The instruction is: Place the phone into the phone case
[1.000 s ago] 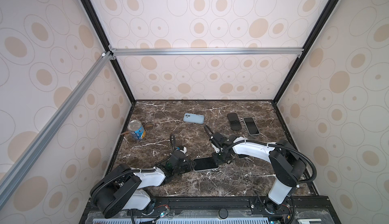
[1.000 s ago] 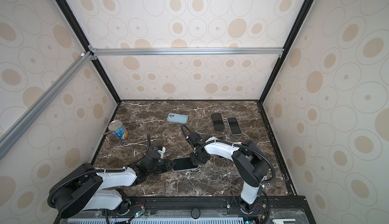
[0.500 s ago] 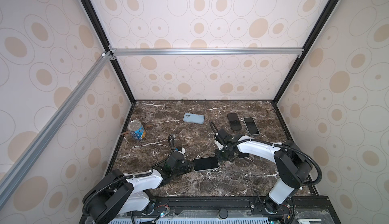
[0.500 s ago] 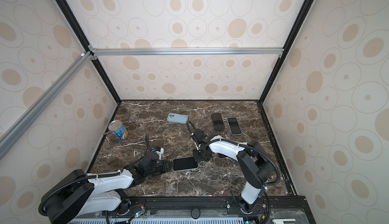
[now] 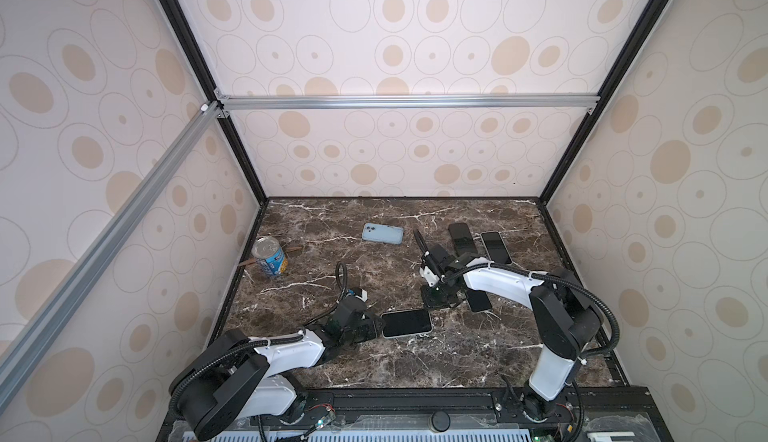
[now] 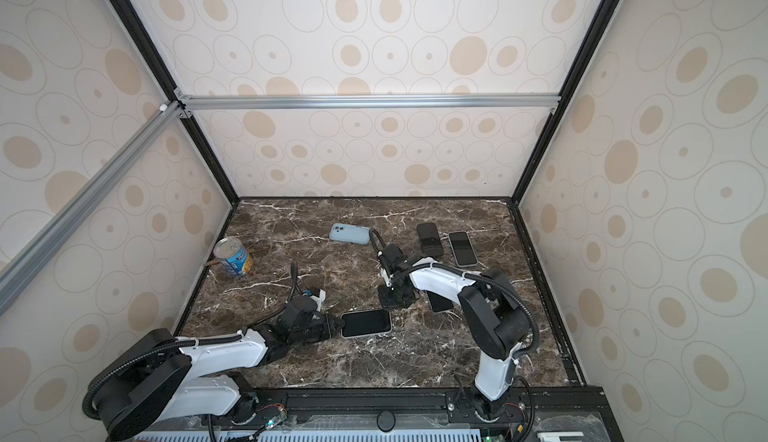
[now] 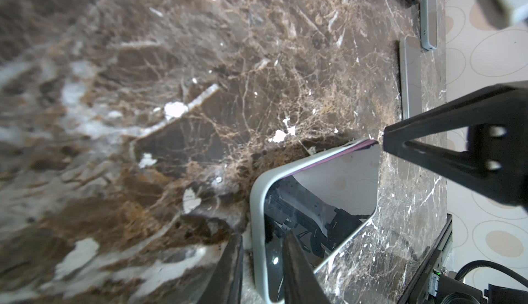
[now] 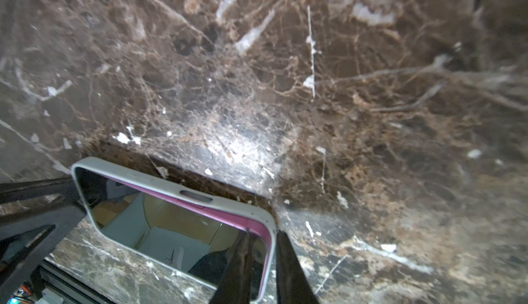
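Here's the phone (image 5: 406,323), flat and screen up on the marble bench (image 5: 415,365), toward 6 o'clock from the bench's middle in both top views. It sits inside the pale phone case (image 7: 256,202). A thin pink strip of the phone's side shows just inside the case rim, along the far long edge and round one corner.

Now the left tool (image 5: 376,328), in low at the phone's 9 o'clock end. On the left wrist camera its two fingers (image 7: 297,274) stand part open astride the case's short end, one over the glass and one outside the rim.

Over to the right tool (image 5: 435,303), pointing down at the 1 o'clock corner. On the right wrist camera its fingers (image 8: 237,271) stand narrow astride the corner rim, one on the screen side and one outside. Whether they actually pinch the rim, I cannot tell.

Round the bench, a pale blue phone (image 5: 382,234) lies at 12 o'clock from the cased one. At 1 o'clock there's a black phone (image 5: 461,238) and, just beside it, a pale-rimmed phone (image 5: 496,247). Another dark phone (image 5: 480,302) is partly under the right arm at 3 o'clock. A tin can (image 5: 270,257) stands at 10 o'clock, near the wall.
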Controlling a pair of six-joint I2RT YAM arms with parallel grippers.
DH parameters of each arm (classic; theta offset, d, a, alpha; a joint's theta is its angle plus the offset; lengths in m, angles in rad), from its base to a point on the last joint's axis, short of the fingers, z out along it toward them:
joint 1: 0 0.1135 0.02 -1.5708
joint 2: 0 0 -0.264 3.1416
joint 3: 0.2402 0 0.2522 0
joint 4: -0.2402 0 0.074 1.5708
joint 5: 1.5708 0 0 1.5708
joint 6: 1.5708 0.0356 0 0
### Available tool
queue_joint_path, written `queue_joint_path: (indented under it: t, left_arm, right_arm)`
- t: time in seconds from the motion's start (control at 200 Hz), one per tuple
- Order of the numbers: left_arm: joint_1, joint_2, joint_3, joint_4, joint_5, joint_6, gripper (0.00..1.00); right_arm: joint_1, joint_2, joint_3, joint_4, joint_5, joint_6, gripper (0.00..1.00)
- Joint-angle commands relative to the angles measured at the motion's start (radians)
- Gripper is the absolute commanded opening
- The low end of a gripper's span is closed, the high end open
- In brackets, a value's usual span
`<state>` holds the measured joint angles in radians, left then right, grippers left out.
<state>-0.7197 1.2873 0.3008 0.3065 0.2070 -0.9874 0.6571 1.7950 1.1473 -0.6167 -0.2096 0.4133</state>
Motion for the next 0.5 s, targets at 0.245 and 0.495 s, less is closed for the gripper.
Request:
queue_joint_path:
  t: [0.245, 0.495]
  left_arm:
    - [0.007, 0.015, 0.016, -0.008, 0.004, 0.023, 0.25]
    - [0.006, 0.01, -0.011, 0.005, 0.005, 0.013, 0.24]
  right_arm:
    - [-0.002, 0.073, 0.006, -0.052, 0.01, -0.037, 0.13]
    - [0.016, 0.119, -0.031, -0.074, 0.042, -0.042, 0.12]
